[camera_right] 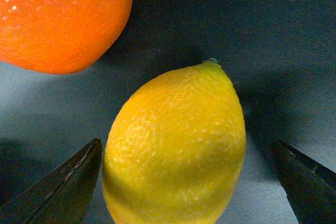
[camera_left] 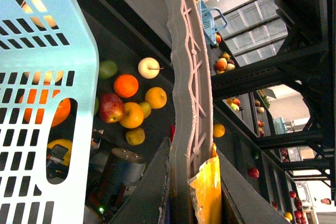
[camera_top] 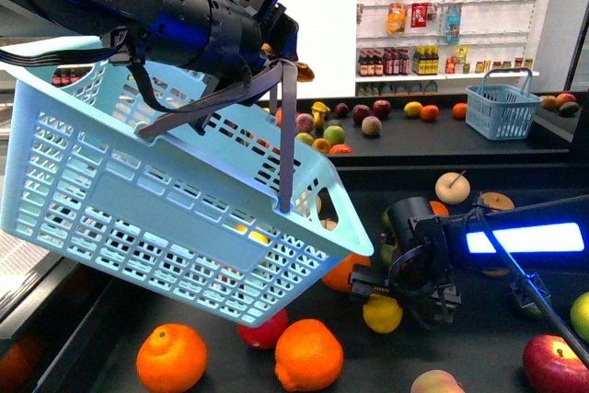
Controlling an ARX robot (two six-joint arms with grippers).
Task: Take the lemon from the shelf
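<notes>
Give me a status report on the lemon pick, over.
Right claw open, straddling lemon on shelf. Left claw shut on basket handle. Orange close beside lemon, not touching.

Big light-blue basket point(camera_top: 138, 200) hangs tilted. Below it a left orange point(camera_top: 172, 356) and a right orange point(camera_top: 308, 353), a red apple point(camera_top: 262, 330) just behind and between them. Far back, a small blue basket point(camera_top: 502, 109) near mixed fruit point(camera_top: 354, 121). Bottles point(camera_top: 396, 62) on white wall racks behind.
</notes>
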